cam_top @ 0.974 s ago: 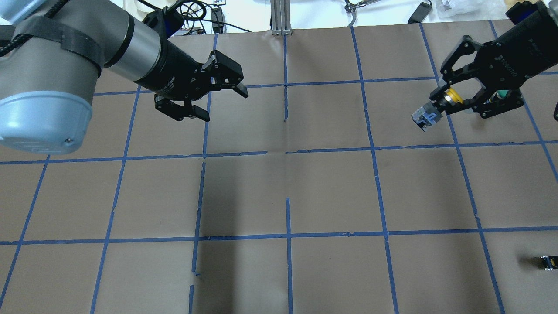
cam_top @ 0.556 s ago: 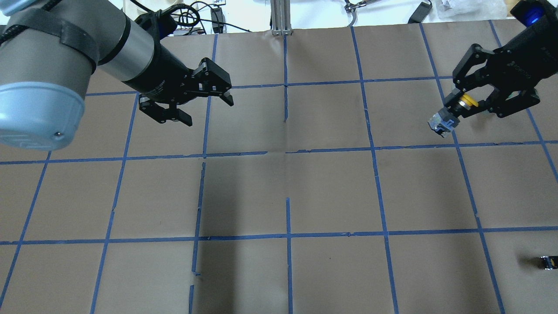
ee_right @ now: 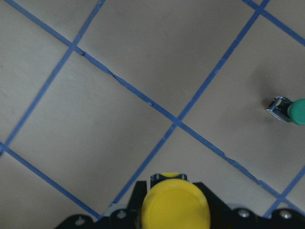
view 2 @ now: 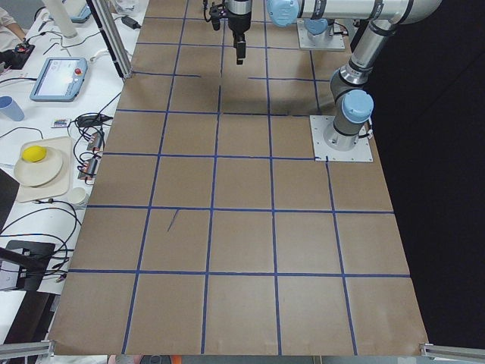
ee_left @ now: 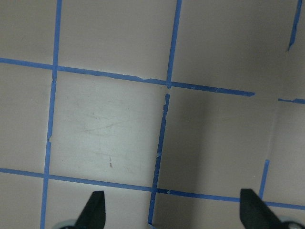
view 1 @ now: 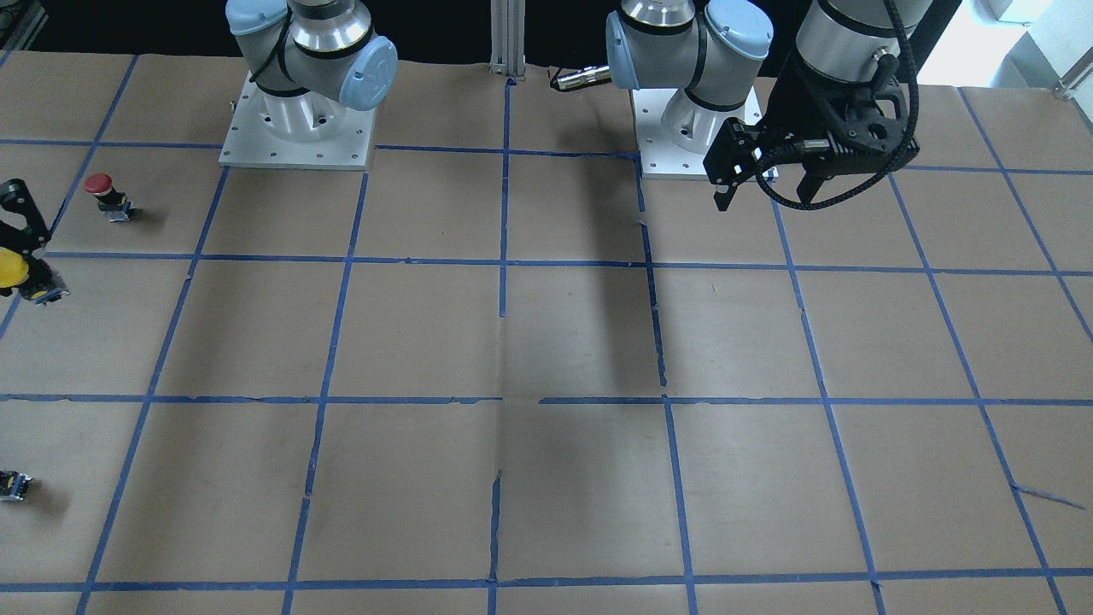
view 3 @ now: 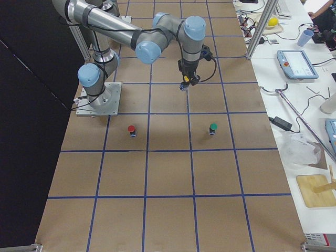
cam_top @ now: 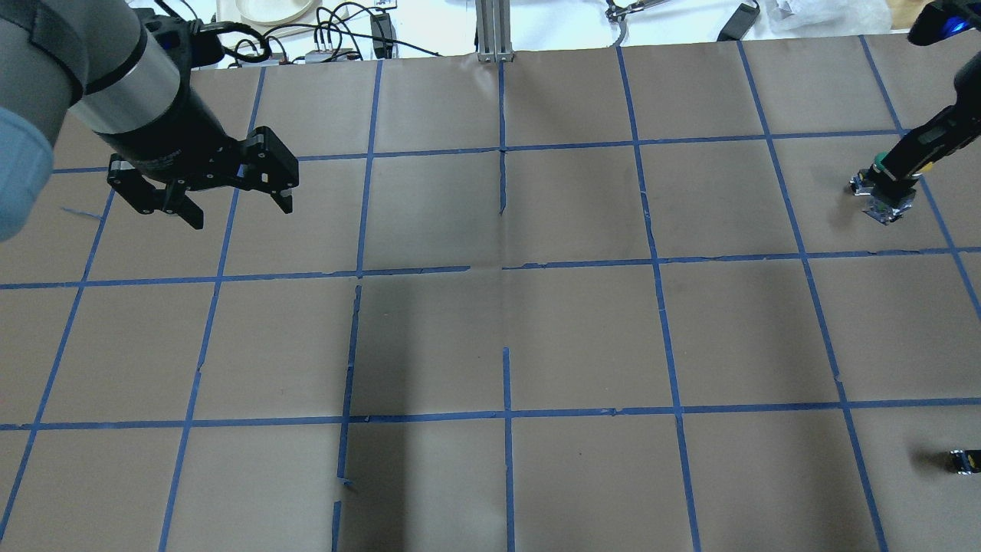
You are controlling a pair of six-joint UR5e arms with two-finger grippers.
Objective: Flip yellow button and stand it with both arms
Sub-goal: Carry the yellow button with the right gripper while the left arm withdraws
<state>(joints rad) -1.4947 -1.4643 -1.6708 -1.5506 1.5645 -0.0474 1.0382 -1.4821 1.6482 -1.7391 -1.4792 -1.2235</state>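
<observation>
We are seeing the right gripper (cam_top: 885,180) clamping the yellow button (ee_right: 176,208) between its fingers, base past the fingertips, while the left gripper (cam_top: 237,207) is holding its fingers apart.

Table (cam_top: 582,337) was matt brown paper, blue tape (cam_top: 582,412) lines rough-edged, yellow button (ee_right: 175,207) cap was smooth glossy plastic, left arm (cam_top: 129,70) was satin silver metal, left gripper (cam_top: 241,215) was matt black plastic.

Nothing lettered, branded, numbered or signed can be read in any view. Any print on the black body behind the left gripper (cam_top: 241,215) is too small to make out. So is the tablet (view 3: 297,64) screen (blue-framed, on the bench), well apart from the right gripper (cam_top: 895,178).
</observation>
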